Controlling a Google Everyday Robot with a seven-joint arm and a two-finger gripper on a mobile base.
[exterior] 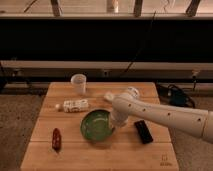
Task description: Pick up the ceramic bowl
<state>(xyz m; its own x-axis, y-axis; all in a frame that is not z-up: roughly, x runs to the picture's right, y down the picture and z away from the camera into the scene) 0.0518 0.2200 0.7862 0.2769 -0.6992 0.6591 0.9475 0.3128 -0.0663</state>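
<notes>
The green ceramic bowl (94,127) is in the middle of the wooden table (100,159). It is tilted, with its pale-streaked inside facing the camera and its right side raised. My gripper (113,124) comes in from the right on the white arm and is shut on the bowl's right rim. The arm's wrist hides most of the fingers.
A small white cup (78,82) stands at the back of the table. A white bottle (75,105) lies left of the bowl. A red object (56,138) lies at the front left. A black flat object (144,131) lies right of the bowl, under my arm.
</notes>
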